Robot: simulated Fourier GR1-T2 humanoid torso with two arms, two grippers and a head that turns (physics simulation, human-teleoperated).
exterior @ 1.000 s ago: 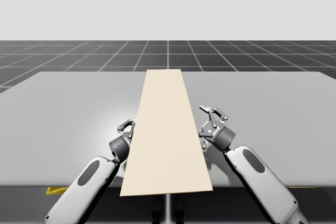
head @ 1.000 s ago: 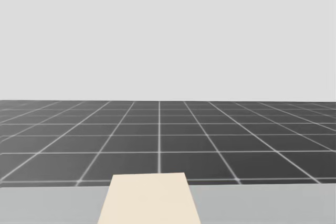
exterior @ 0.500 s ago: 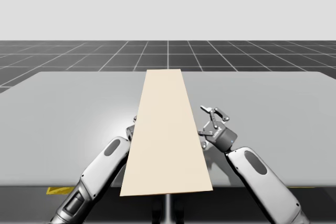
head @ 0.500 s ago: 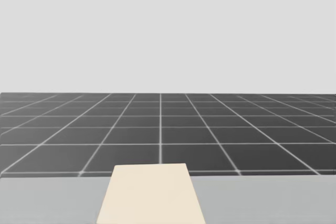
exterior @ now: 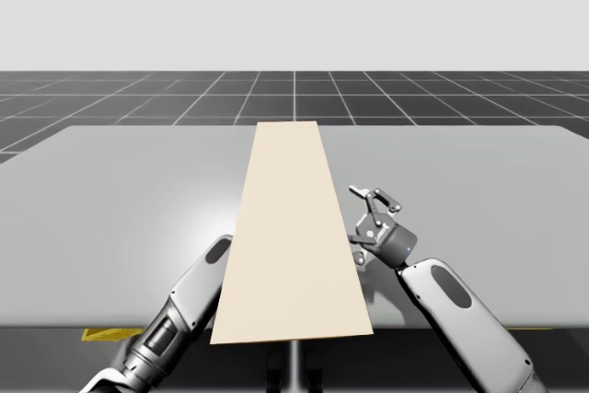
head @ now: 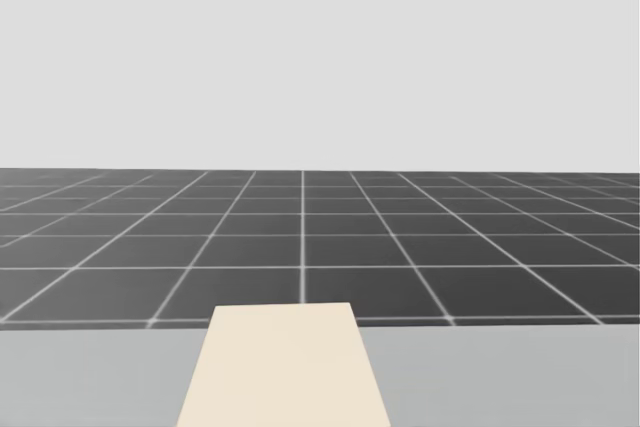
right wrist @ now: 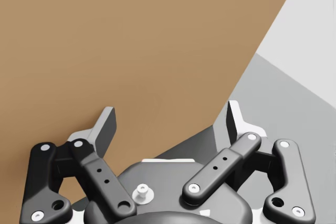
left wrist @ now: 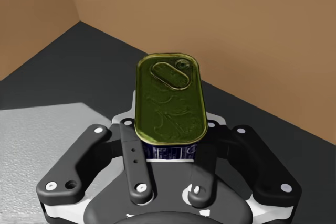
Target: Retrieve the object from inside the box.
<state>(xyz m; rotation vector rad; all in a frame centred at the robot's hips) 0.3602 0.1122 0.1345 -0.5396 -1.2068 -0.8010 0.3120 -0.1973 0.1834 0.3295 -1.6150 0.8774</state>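
Smooth brown cardboard walls of the box (left wrist: 236, 35) hemmed in my left gripper (left wrist: 174, 113). It was clamped from both sides on the rounded-oblong can (left wrist: 169, 95) with a glossy green-gold lid, inside the box. My right gripper (right wrist: 170, 121) gaped wide and empty, facing the box's outer wall.

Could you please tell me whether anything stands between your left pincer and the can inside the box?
Nothing visible does. The green-topped oblong can sits between the fingers of my left pincer, which touch it from both sides. The box's brown wall stands ahead of the can, apart from it.
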